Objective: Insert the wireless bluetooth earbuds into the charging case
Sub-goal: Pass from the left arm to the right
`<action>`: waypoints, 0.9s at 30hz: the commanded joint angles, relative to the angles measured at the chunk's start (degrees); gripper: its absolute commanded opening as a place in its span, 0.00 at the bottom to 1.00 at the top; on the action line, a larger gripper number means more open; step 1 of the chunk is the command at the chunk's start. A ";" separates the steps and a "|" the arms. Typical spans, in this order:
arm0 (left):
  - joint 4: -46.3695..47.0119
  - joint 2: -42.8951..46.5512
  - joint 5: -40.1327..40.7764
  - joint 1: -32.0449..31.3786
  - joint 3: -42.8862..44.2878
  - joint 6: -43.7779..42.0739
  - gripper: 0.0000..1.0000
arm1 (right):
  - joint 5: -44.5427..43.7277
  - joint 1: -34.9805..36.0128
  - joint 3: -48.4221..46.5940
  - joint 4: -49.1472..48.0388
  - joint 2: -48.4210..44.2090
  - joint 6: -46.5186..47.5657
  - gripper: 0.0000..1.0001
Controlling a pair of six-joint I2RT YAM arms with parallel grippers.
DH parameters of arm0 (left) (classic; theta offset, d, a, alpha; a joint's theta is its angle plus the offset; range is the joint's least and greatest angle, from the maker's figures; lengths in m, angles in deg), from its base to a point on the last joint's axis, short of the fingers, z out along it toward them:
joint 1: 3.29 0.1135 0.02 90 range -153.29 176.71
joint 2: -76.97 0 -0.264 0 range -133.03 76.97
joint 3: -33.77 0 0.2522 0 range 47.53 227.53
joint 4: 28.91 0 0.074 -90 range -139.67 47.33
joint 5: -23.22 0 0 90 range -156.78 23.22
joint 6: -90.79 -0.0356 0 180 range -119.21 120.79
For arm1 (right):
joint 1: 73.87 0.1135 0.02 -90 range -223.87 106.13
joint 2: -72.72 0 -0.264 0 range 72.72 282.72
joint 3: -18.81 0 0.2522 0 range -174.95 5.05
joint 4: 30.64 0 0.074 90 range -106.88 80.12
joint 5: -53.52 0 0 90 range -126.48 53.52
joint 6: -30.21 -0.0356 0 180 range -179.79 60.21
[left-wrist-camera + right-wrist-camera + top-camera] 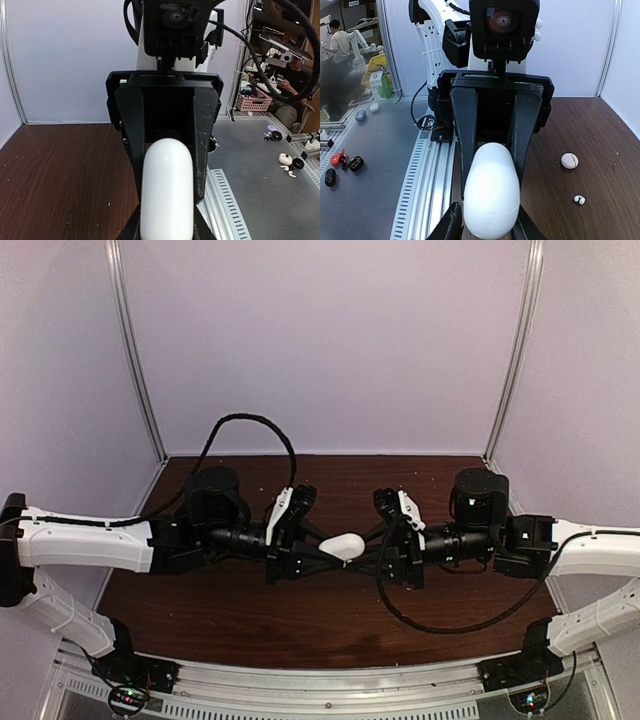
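A white oval charging case (346, 545) hangs above the middle of the brown table (200, 610), closed, with a seam near one end. My left gripper (330, 552) is shut on it from the left, and in the left wrist view the case (167, 190) fills the gap between its fingertips (166, 227). My right gripper (368, 540) comes in from the right; its fingers are on both sides of the case (492, 192) at the tips (490, 225), not yet closed on it. One tiny white earbud (579, 199) lies on the table. The other earbud is out of view.
A small round whitish pebble-like piece (569, 160) with a seam lies on the table near the earbud. A slotted aluminium rail (427, 185) runs along the table's near edge. A black cable (400, 612) droops under the right arm. White walls and metal posts (135, 350) enclose the back.
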 commanded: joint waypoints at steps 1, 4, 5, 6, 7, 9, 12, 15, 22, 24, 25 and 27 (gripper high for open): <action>3.31 -0.52 -0.15 0.31 1.38 -0.83 0.00 | 1.38 0.40 -1.99 -2.06 -0.50 -1.75 0.32; 2.97 -0.52 0.10 0.31 1.36 -1.04 0.00 | 1.44 0.39 -1.90 -2.58 -0.59 -2.52 0.30; 2.86 -0.51 0.35 0.31 1.43 -1.06 0.00 | 1.44 0.35 -1.90 -2.75 -0.51 -2.77 0.30; 2.83 -0.51 0.40 0.35 1.51 -1.10 0.00 | 1.37 0.31 -1.90 -2.97 -0.43 -2.97 0.30; 2.83 -0.44 0.39 0.34 1.59 -1.14 0.00 | 1.24 0.31 -1.89 -3.12 -0.30 -3.17 0.30; 2.82 -0.43 0.46 0.31 1.66 -1.21 0.00 | 0.99 0.10 -1.82 -3.78 -0.05 -3.97 0.30; 2.91 -0.69 -0.04 0.31 1.74 -1.48 0.00 | 0.66 -0.20 -1.81 -4.60 0.40 -4.73 0.33; 2.41 -1.04 -0.41 0.31 2.20 -1.82 0.00 | 0.65 -0.43 -1.97 -4.89 0.66 -5.00 0.35; 1.67 -1.22 -0.38 0.35 2.98 -2.18 0.00 | 0.83 -0.91 -2.50 -4.11 1.06 -5.19 0.32; 1.45 -1.20 -0.30 0.31 3.34 -2.31 0.00 | 0.80 -1.00 -2.72 -3.53 1.12 -4.87 0.29; 1.43 -1.14 -0.28 0.33 3.49 -2.37 0.00 | 0.83 -1.01 -2.84 -3.27 1.20 -4.68 0.28; 1.64 -1.05 -0.34 0.31 3.54 -2.31 0.00 | 1.04 -1.06 -2.87 -2.87 1.29 -4.60 0.28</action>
